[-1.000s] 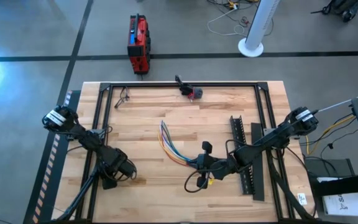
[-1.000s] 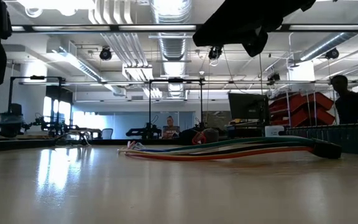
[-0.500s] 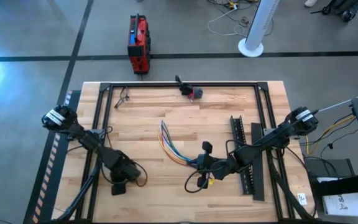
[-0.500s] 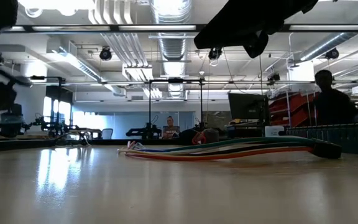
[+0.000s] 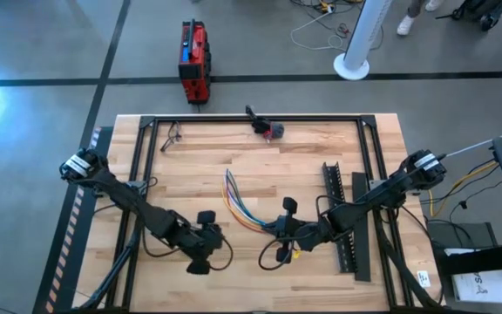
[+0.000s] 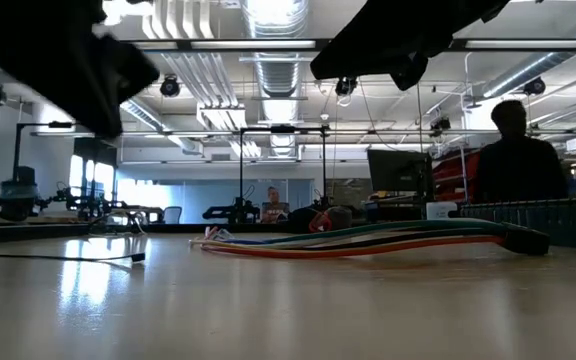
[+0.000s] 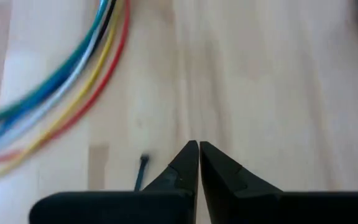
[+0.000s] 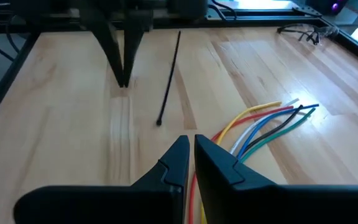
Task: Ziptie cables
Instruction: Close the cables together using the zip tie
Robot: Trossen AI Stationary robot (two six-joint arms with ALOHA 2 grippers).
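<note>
The left gripper [image 7: 199,146] has its two dark fingers pressed together to a point, holding nothing, hovering over bare wood of the table [image 5: 303,157]. In the high view this gripper [image 5: 206,237] sits near the front of the table, left of centre, at the end of an arm stretched in from the left edge. Just beside its tips in the left wrist view lies the end of a thin black zip tie [image 7: 140,171], flat on the wood and not touched. Farther out, the cables [image 7: 55,87] run as loose strands of blue, white, yellow and red. The right gripper [image 8: 189,144] is likewise closed, fingers meeting at the tips, with nothing between them; the cables [image 8: 263,124] fan out just beside it, and whether it touches them cannot be told. In the high view the right gripper [image 5: 279,228] lies at the middle front of the table, at the near end of the cables [image 5: 238,205], which curve away from it toward the table's centre. The zip tie [image 8: 168,78] lies straight on the wood between the two grippers. In the low view the cables [image 6: 368,240] rest flat on the tabletop, and a person [image 6: 513,160] stands in the room behind as a dark shape.
</note>
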